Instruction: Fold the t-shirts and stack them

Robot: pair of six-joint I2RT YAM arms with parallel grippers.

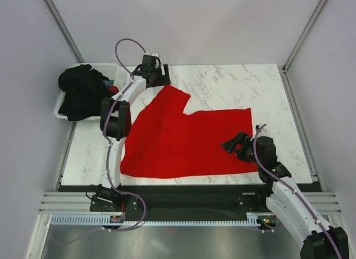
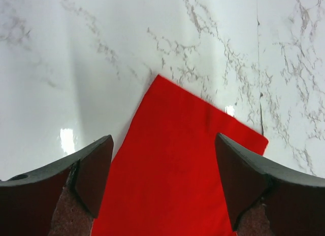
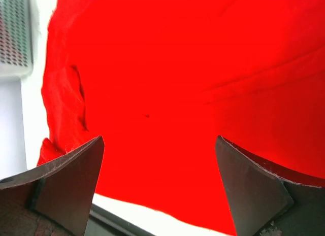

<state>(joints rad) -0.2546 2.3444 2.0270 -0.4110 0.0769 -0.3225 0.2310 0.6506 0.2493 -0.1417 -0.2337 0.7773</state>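
A smooth red shirt point(image 1: 183, 142) lies flat on the glossy, grey-veined marble counter point(image 1: 233, 83), one sleeve point(image 2: 183, 144) pointing away. The left jaws gape wide and empty over that sleeve's square end; the right jaws, equally wide and empty, hang over its near right edge. Crumpled black shirts point(image 1: 83, 92) fill a white tub point(image 1: 60, 113)

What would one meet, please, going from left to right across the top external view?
black shirts → red shirt → right arm. The left arm is left out, since it overlaps the red shirt.
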